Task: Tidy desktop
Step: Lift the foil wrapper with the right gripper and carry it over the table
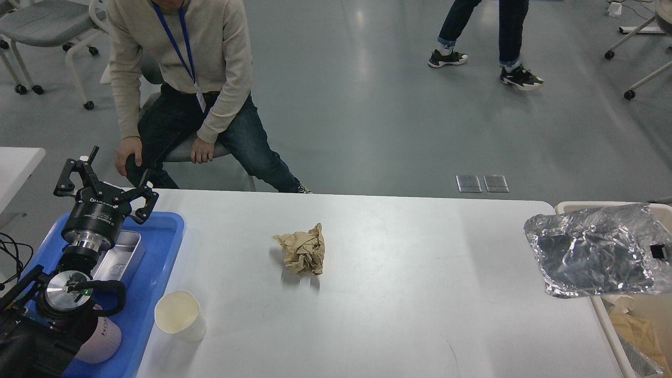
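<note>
The white desktop [420, 294] carries a crumpled ball of brown paper [303, 249] near its middle and an empty paper cup [178, 315] at front left. A crinkled sheet of silver foil [593, 252] hangs in the air over the table's right edge and the beige bin [602, 324]. Only a small black tip of my right gripper [658, 251] shows at the foil's right side, shut on it. My left gripper [103, 185] stands open and empty above the far end of the blue tray [157, 273].
The blue tray holds a metal tin [122, 254] and a pink cup [102, 340] under my left arm. The bin holds some brown and foil scraps. A seated person [184, 79] is just behind the table's far left edge.
</note>
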Available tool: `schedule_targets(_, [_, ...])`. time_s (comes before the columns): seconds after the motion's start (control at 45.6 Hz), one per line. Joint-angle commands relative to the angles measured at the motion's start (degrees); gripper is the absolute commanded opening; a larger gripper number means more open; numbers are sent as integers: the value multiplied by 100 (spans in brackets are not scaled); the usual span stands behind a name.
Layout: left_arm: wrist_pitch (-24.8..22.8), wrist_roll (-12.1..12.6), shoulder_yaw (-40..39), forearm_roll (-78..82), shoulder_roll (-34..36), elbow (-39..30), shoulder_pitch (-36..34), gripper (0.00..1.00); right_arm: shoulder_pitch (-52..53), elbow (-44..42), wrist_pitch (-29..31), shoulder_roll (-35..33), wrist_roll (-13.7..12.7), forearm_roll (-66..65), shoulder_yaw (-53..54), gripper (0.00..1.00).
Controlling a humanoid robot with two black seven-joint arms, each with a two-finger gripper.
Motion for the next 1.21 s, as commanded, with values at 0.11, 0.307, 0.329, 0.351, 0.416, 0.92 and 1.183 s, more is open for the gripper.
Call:
schedule_targets(0.11, [-2,0,0,7,8,4,0,96,240,597,230,-377,-12,-2,14,0])
schedule_targets(0.307, [7,9,0,7,-1,-5,-26,96,248,553,230,-167,-74,7,5,0])
schedule_targets(0.329, [7,0,0,7,-1,-5,-26,96,248,544,230,-97,-74,7,5,0])
schedule_targets(0.351, [7,0,-9,7,-1,-5,-26,96,248,535,230,0,-82,7,5,0])
schedule_targets(0.416, [7,0,0,16,17,-5,-35,96,240,491,239,228,-82,7,-4,0])
schedule_targets(0.92, [51,-9,-53,33,114,-5,-18,96,582,-475,415,2601,-460,7,-65,0])
schedule_targets(1.183, [77,-9,-62,33,193,-5,-18,96,653,-1590,415,4032,-627,16,-65,0])
